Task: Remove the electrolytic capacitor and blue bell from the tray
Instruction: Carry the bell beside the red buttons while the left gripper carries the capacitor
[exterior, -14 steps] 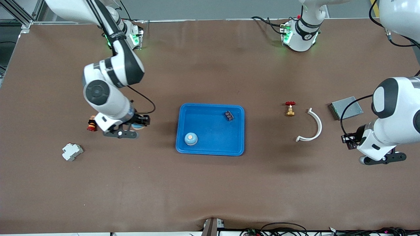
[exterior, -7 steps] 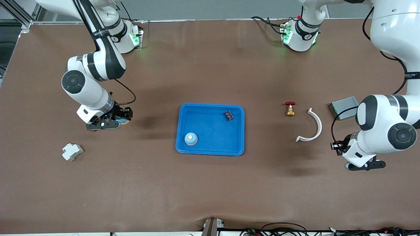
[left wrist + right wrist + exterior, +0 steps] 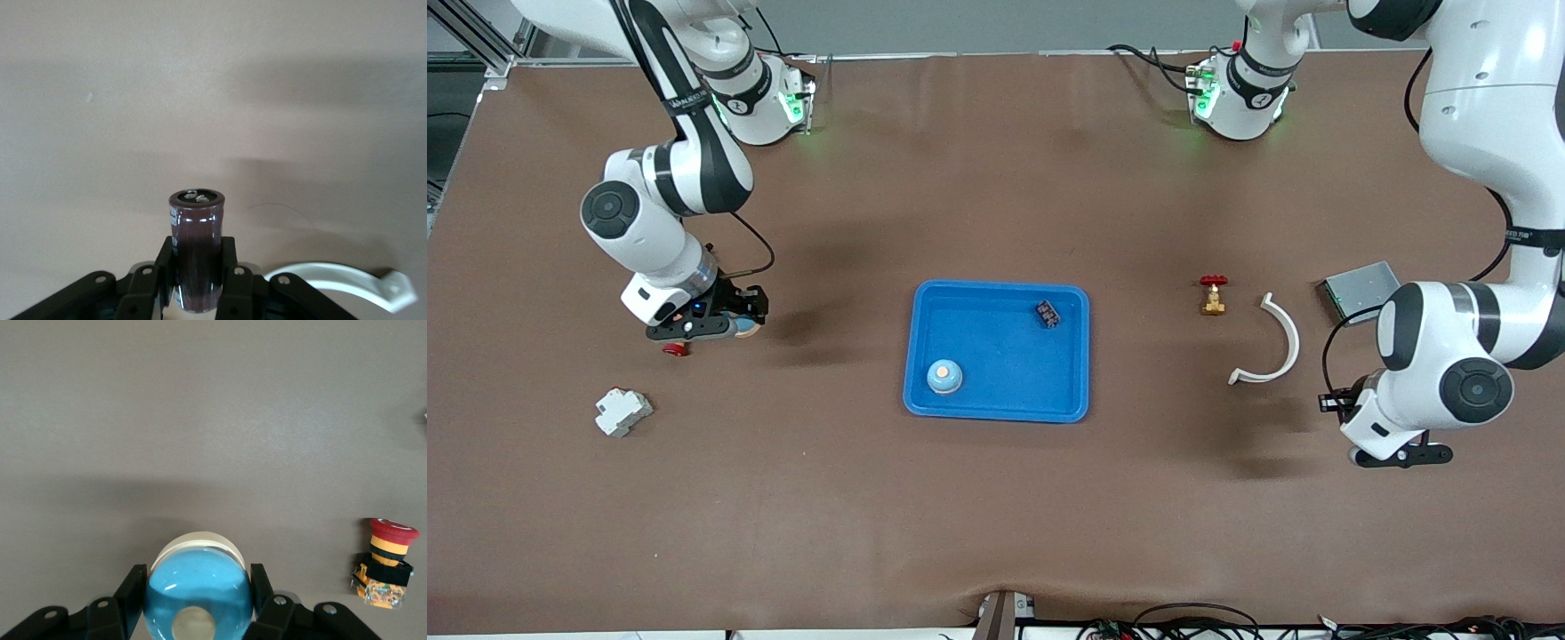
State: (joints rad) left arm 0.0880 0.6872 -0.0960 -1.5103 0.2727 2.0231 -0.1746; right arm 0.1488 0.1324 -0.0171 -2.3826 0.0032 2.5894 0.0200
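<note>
My right gripper (image 3: 704, 325) is shut on a blue bell (image 3: 198, 593) with a white base, its fingers (image 3: 135, 585) clamping the dome's sides. It hangs low over the table beside a red push button (image 3: 385, 563). My left gripper (image 3: 1396, 455) is shut on a dark brown cylindrical capacitor (image 3: 195, 250), which stands upright between the fingers (image 3: 229, 257). That gripper is over bare table near a white curved clip (image 3: 340, 283). A blue tray (image 3: 1005, 356) in the middle holds another blue bell (image 3: 944, 376) and a small dark part (image 3: 1048, 313).
A white block (image 3: 623, 412) lies toward the right arm's end, nearer the camera than the red button (image 3: 675, 349). Toward the left arm's end are a brass valve with a red handle (image 3: 1212, 295), the white clip (image 3: 1272, 342) and a grey metal box (image 3: 1360, 289).
The right gripper has carried the bell away from the tray toward the right arm's end, beside the red button. The left gripper has shifted with the capacitor toward the middle of the table.
</note>
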